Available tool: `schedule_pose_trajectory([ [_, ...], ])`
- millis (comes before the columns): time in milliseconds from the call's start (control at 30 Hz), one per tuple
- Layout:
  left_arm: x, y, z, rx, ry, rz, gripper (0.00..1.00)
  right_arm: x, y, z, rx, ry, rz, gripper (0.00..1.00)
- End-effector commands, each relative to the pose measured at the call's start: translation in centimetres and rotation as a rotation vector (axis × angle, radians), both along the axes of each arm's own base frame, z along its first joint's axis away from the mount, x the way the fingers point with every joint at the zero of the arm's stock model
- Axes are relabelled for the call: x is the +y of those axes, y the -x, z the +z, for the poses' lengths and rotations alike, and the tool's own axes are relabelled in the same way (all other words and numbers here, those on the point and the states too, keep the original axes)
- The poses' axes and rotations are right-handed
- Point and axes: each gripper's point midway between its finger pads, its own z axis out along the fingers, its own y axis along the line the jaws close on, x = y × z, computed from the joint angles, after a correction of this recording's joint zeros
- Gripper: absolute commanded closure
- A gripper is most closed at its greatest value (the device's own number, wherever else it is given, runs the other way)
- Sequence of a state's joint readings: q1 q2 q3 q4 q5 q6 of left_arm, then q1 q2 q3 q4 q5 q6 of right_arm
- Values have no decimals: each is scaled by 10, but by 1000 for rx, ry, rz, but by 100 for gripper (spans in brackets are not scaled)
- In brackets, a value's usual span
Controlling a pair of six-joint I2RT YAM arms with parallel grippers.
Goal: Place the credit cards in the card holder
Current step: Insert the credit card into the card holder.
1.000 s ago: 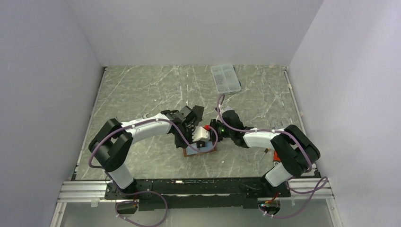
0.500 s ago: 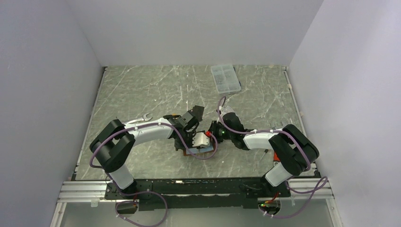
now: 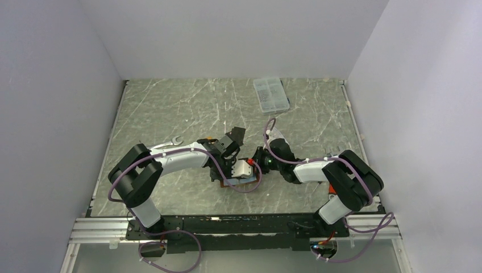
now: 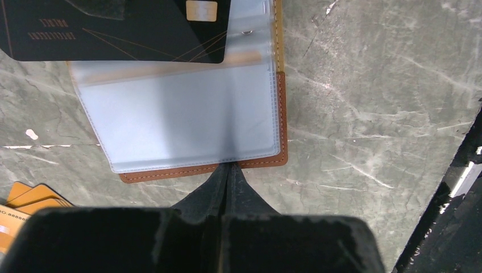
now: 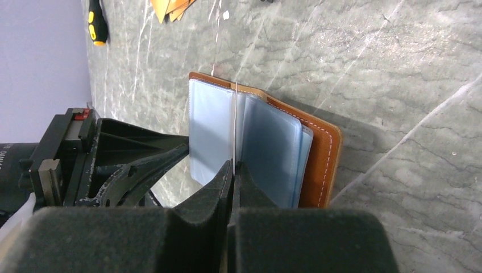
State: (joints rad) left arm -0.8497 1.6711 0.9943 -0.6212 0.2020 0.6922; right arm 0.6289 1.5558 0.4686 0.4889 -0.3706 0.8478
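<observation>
The brown leather card holder (image 4: 281,119) lies open on the table, its pale blue-grey pockets (image 4: 182,114) facing up. My left gripper (image 4: 230,166) is shut at the near edge of a pocket leaf, pinching it. My right gripper (image 5: 233,165) is shut on the black card (image 5: 234,114), seen edge-on and standing between the pocket leaves of the card holder (image 5: 325,148). The black card (image 4: 113,28) with its gold chip lies over the holder's far edge. Orange-tan cards (image 4: 25,199) lie on the table beside it. The silver-grey card is not in view. Both grippers meet over the holder (image 3: 243,181).
A clear plastic compartment box (image 3: 270,94) stands at the back. A wrench (image 3: 171,142) lies behind the left arm. A yellow-and-black screwdriver (image 5: 96,23) lies beyond the orange-tan cards (image 5: 170,7). The table's front edge (image 4: 460,170) is near the holder.
The left arm has dropped lower toward the holder, uncovering the wrench. The right wrist has edged slightly toward the holder. Little moved in the last half second.
</observation>
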Motion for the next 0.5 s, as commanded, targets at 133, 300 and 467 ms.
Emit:
schedule_pose_trajectory([
  [133,0,3,-11,11,-25,-21,99,-2,-12,8,-59,-28,-66,100],
  [300,-2,1,-9,9,-20,-18,100,-2,-9,6,-50,-32,-60,100],
  [467,-3,1,-8,10,-17,-13,100,6,-1,3,-39,-39,-24,100],
])
